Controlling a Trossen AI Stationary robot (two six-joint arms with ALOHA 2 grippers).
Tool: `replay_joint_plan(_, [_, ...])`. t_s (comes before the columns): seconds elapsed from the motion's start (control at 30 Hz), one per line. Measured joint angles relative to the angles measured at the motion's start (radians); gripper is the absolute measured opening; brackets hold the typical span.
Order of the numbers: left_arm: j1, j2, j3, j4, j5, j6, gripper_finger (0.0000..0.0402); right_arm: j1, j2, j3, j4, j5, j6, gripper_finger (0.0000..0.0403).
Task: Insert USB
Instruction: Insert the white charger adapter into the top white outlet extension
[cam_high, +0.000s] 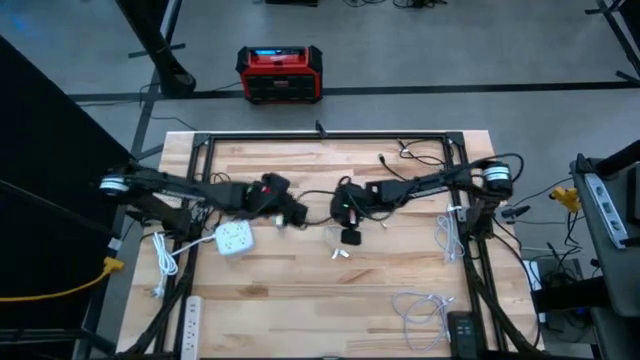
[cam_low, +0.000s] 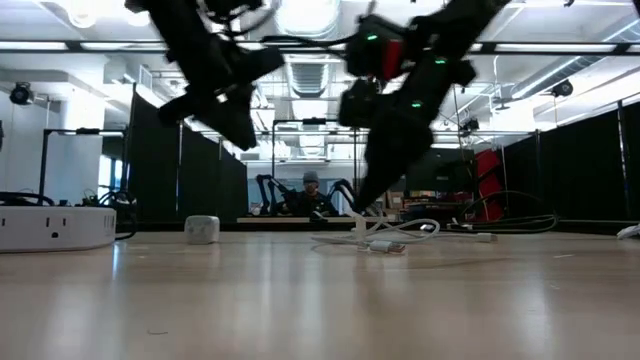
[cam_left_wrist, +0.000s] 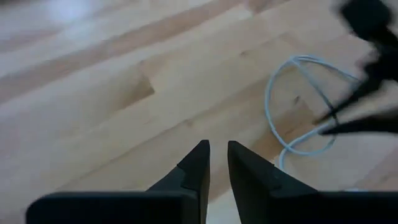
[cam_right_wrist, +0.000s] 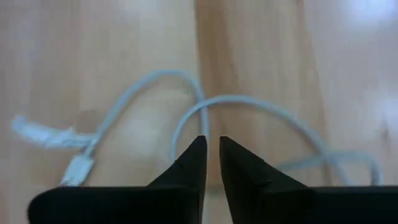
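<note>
Two grippers hang over the desk (cam_high: 300, 290), jaws narrowed to slits, empty: right gripper (cam_right_wrist: 211, 146) directly above the white USB cable (cam_right_wrist: 249, 109), left gripper (cam_left_wrist: 217, 152) beside its loop, probably poised to grasp.

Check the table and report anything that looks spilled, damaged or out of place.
Nothing stands out. The white cable lies loosely looped on the wooden table, intact, with its plug flat on the wood. The white charger block sits near the left gripper; the right gripper hovers over the cable. No spill or damage is visible.
</note>
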Motion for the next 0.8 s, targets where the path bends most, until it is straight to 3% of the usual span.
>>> replay_joint_plan(0.13, [0.051, 0.094, 0.180, -0.341, 0.054, -0.038, 0.0066, 0.010, -0.115, -0.159, 0.161, 0.000, 0.044, 0.0013])
replay_joint_plan(0.23, [0.087, 0.149, 0.263, -0.454, 0.130, -0.039, 0.0090, 0.016, -0.197, -0.255, 0.269, 0.000, 0.086, 0.0008])
replay_joint_plan(0.43, [0.130, 0.223, 0.279, -0.425, 0.371, -0.039, 0.0166, 0.042, -0.320, -0.421, 0.423, 0.000, 0.118, 0.0008])
replay_joint_plan(0.63, [0.180, 0.285, 0.236, -0.400, 0.488, -0.034, 0.0231, 0.067, -0.365, -0.545, 0.560, 0.001, 0.177, 0.0008])
replay_joint_plan(0.8, [0.236, 0.344, 0.235, -0.432, 0.517, -0.007, 0.0253, 0.086, -0.363, -0.585, 0.597, 0.002, 0.209, 0.0008])
